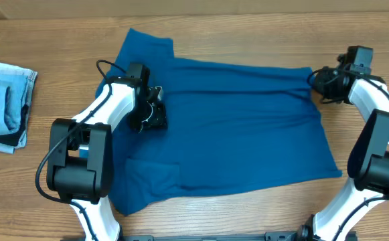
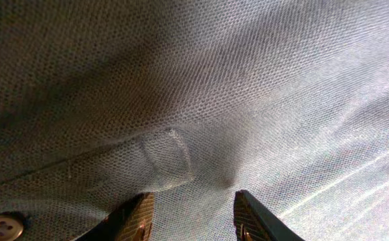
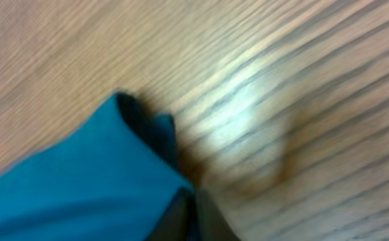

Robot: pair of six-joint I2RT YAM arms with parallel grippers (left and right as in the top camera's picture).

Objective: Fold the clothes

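Note:
The clothes (image 1: 241, 127), a deep teal short-sleeved shirt, lie spread flat across the middle of the table. My left gripper (image 1: 152, 115) is low over the shirt's left part. In the left wrist view it (image 2: 193, 214) is open, its fingers (image 2: 137, 217) apart over the weave (image 2: 248, 80) beside the placket end (image 2: 167, 157) and a button (image 2: 1, 226). At the shirt's far right corner, my right gripper (image 1: 317, 84) has its fingers pressed together. Blurred in its own view, it (image 3: 193, 201) is shut on the teal edge (image 3: 73, 187), with a raised fold just ahead.
A pale blue denim stack (image 1: 3, 104) with a dark edge lies at the table's left side. Bare wooden tabletop (image 1: 248, 33) runs behind the shirt and beside its right corner (image 3: 281, 80). Both arm bases stand at the near edge.

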